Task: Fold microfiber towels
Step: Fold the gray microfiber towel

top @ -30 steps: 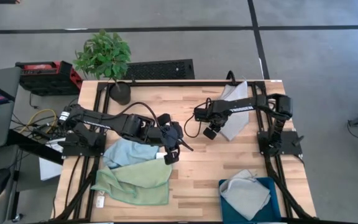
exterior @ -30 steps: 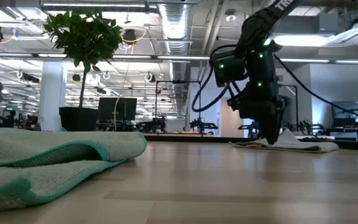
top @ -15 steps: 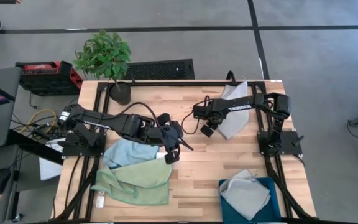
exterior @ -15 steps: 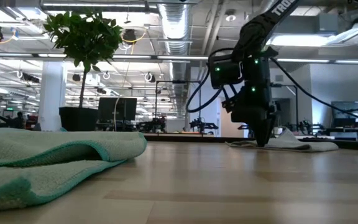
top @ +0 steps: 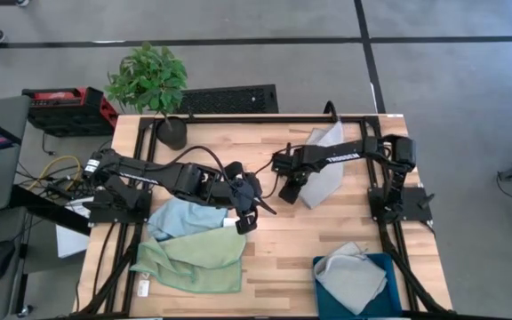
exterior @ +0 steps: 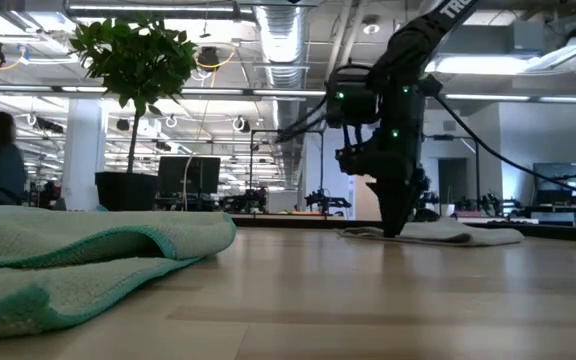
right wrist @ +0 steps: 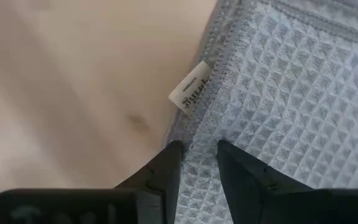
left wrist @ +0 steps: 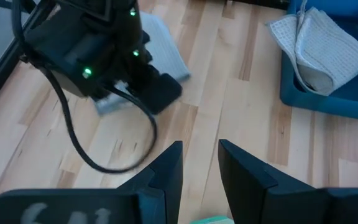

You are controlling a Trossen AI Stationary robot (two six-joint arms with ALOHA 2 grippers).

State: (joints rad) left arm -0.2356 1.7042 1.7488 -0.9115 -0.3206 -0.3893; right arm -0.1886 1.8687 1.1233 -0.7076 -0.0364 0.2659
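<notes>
- Towel work sits with the right gripper (top: 288,188), lowered to the tabletop near the table's centre; its fingers (right wrist: 166,167) stand a narrow gap apart with the edge of a light grey towel (right wrist: 291,93) between them, right beside the towel's small white label (right wrist: 190,96). Whether they truly pinch the cloth cannot be told.
- From that gripper, the grey towel (top: 320,169) stretches toward 1 o'clock, lying flat on the wooden table (top: 283,258) toward the far edge.
- At 8 o'clock from the right gripper, the left gripper (top: 247,220) hovers high above the boards, fingers (left wrist: 169,168) narrowly parted with nothing between them.
- Just at 8 o'clock of the left gripper lies a light blue towel (top: 185,216), and overlapping its near side a pale green towel (top: 194,262), loosely rumpled.
- At 5 o'clock on the table a dark teal bin (top: 385,302) holds another light grey towel (top: 351,277), crumpled.
- Off the far-left corner stands a potted plant (top: 149,80).
</notes>
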